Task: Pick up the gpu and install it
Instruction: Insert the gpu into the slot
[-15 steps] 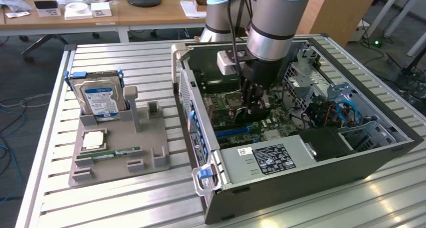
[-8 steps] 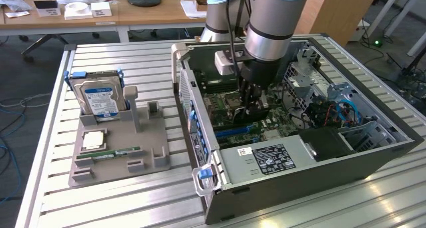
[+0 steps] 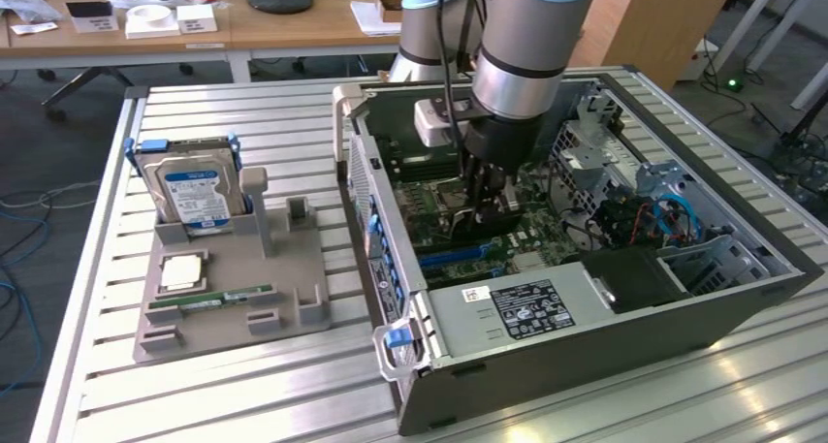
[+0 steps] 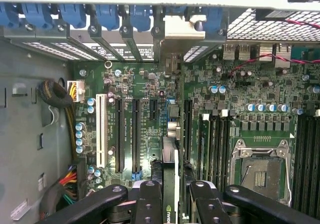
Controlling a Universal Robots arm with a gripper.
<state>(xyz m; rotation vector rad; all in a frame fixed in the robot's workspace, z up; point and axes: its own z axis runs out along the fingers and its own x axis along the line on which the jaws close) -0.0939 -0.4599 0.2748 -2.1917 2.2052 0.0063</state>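
One gpu [image 4: 170, 159] sits clamped edge-on between the end effector's [image 4: 173, 193] narrowed jaws — over the motherboard [image 4: 140, 83].

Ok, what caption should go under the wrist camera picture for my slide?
The claw grips the gpu edge-on over the motherboard inside the open computer case.

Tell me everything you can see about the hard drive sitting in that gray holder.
The hard drive is a silver, metal-looking box with a blue and white label on its face. Blue rails are clipped along its sides. It stands on end in a slot at the end of the gray holder farther from the camera, to the exterior view's left of the open computer case.
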